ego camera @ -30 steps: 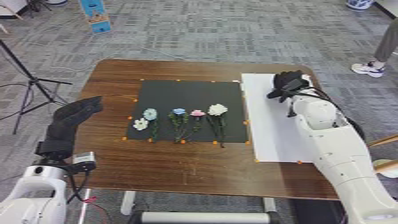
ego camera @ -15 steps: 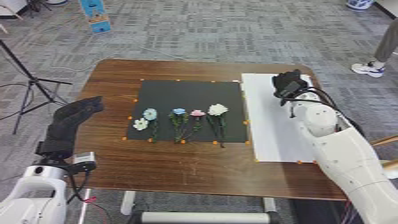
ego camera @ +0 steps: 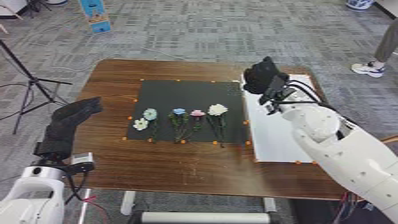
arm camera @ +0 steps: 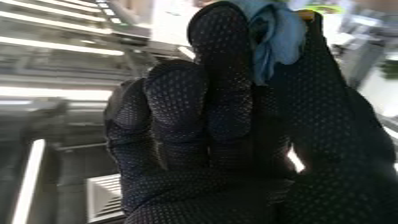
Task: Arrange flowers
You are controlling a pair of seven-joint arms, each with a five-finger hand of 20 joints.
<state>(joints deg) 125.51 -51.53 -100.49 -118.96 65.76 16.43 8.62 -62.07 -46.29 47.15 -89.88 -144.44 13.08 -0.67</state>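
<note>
At the left of the brown table [ego camera: 115,170], in the head view, the left hand [ego camera: 71,117] rests with its fingers straight and close together, holding nothing. Next comes the black mat [ego camera: 187,92], where the laid-out flowers lie near its near edge: a small white flower [ego camera: 140,124] just beside a pale blue flower [ego camera: 150,114], then a blue flower [ego camera: 179,111], a pink flower [ego camera: 197,113] and a large white flower [ego camera: 218,109]. Farther right lies the white sheet [ego camera: 284,135], and over its far end is the right hand [ego camera: 264,77], which in the right wrist view pinches blue petals [arm camera: 277,45] between fingers and thumb. The likely step is carrying this bloom to the mat, with the arranging still unfinished. The main risk is the grip: it takes the soft petals, so a hard squeeze could crease them and a loose one could let the bloom slip or turn. How its stem hangs cannot be told — a low path could drag it across the mat. The blue and pink stems lie near each other, so a trailing stem or knuckle might catch one and shift its neighbour too — a higher approach and a gentle release would guard against that.
</note>
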